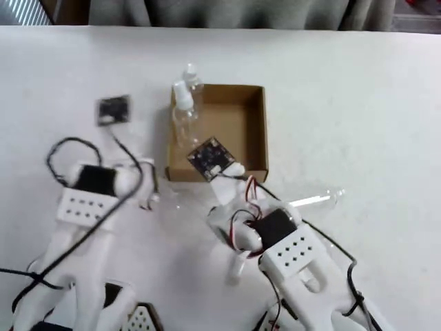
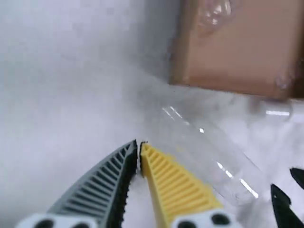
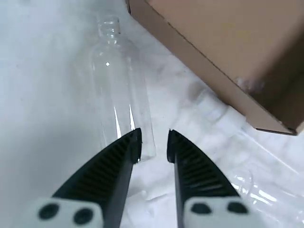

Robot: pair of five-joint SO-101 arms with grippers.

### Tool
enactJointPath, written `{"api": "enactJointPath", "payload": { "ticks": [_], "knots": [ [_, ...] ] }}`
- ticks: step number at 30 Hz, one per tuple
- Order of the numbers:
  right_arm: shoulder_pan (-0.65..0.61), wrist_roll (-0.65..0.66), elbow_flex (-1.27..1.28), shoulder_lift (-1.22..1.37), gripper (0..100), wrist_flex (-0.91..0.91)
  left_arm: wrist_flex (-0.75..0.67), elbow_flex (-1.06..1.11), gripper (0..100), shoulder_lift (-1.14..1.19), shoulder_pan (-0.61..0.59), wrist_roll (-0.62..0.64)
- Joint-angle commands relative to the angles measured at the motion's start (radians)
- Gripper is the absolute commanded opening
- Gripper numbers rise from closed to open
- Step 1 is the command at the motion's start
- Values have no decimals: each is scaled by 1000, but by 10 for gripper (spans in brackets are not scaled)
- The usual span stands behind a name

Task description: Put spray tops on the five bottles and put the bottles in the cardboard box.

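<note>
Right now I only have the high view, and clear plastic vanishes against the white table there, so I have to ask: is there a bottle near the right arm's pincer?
Observer: Yes. In the right wrist view a clear bottle lies on the table just ahead of the open right pincer, beside the outer wall of the box.
Operator: Does it have a spray top on it?
Observer: No, its threaded neck is bare and points away from the pincer.
</note>
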Motion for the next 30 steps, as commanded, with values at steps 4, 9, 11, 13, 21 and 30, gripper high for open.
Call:
{"api": "enactJointPath", "payload": {
  "ticks": [4,9,11,13,21,30],
  "knots": [
    [13,14,-12,-8,77,1,14,-21,95,-36,124,98],
    [13,14,-11,-8,75,1,18,0,297,-31,173,186],
    [13,14,-11,-8,75,1,14,35,290,-30,189,189],
    [13,14,-11,-8,75,1,14,83,282,-30,219,189],
    [13,14,-11,-8,77,1,-44,166,396,-30,257,201],
    [13,14,-9,-8,74,2,-132,133,363,125,249,245]
  ]
}}
